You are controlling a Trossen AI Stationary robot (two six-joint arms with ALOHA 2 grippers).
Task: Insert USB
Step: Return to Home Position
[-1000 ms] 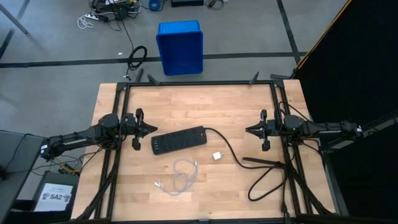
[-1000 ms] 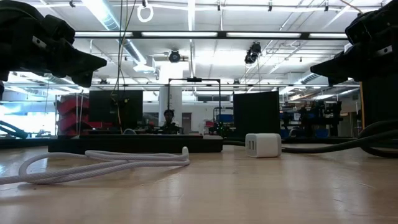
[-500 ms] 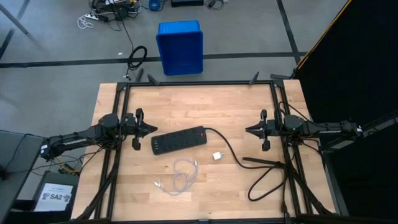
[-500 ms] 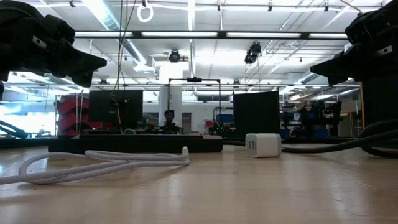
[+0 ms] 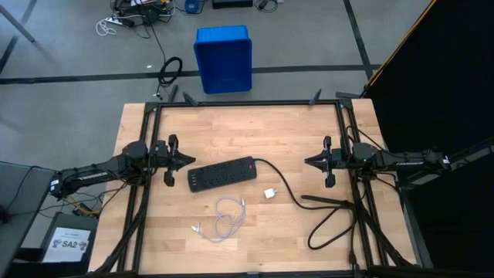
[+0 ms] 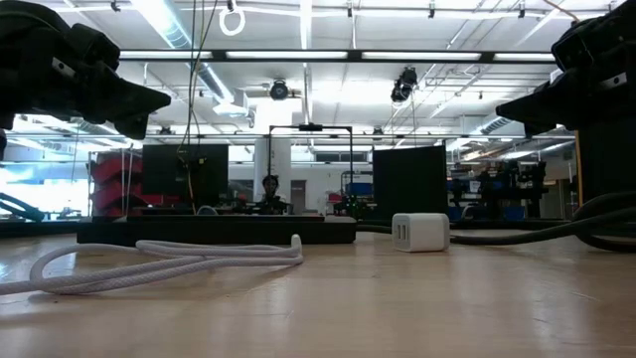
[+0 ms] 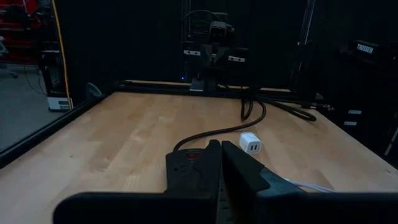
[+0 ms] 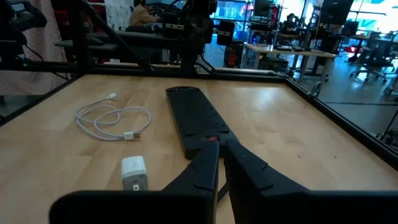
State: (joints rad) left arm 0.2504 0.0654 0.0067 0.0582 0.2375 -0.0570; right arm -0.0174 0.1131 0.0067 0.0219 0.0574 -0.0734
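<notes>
The USB cable [image 5: 225, 218], thin and whitish, lies loosely looped on the wooden table near its front edge, also seen as the cable [image 8: 112, 121] and the cable [image 6: 169, 257]. A black power strip [image 5: 222, 173] lies at mid-table, with a small white cube adapter [image 5: 269, 193] beside it. My left gripper [image 5: 190, 161] hovers shut at the table's left side, pointing level toward the strip. My right gripper [image 5: 308, 161] hovers shut at the right side, pointing level toward the table's middle. Neither touches anything.
The strip's thick black cord [image 5: 328, 212] runs right and loops near the right front. Black frame rails [image 5: 247, 103] border the table. A blue bin [image 5: 223, 58] stands on the floor beyond the far edge. A person sits far off in the room [image 6: 269, 189].
</notes>
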